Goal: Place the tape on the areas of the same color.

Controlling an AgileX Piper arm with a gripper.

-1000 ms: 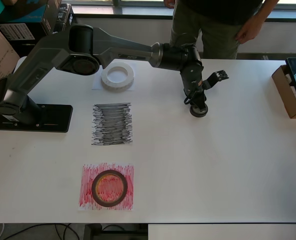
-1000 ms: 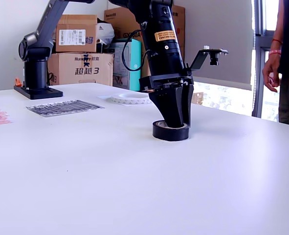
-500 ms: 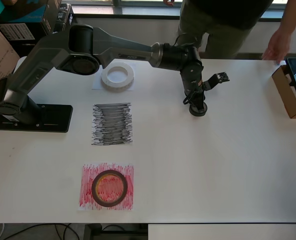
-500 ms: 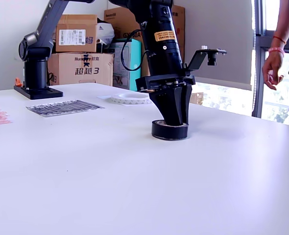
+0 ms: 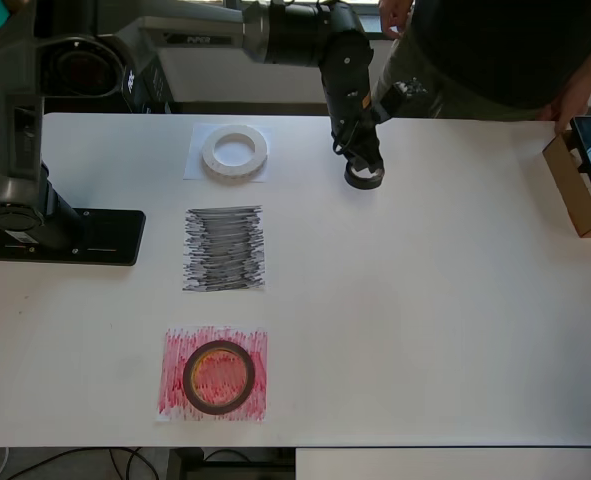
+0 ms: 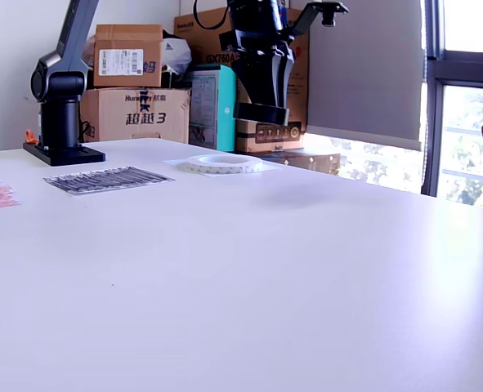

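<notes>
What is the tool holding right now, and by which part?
The tool holds the small black tape roll, lifted above the table, gripped across its ring wall.

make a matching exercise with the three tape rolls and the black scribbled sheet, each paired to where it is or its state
Things:
1. large white tape ring
2. dark red-brown tape ring
3. small black tape roll
4. black scribbled paper sheet

Places or states:
A. held by the gripper, lifted off the white table
B. bare, no roll on it
C. on the red scribbled paper sheet
D. on the plain white paper sheet

Pairs: 1-D, 2-C, 3-A, 4-B
</notes>
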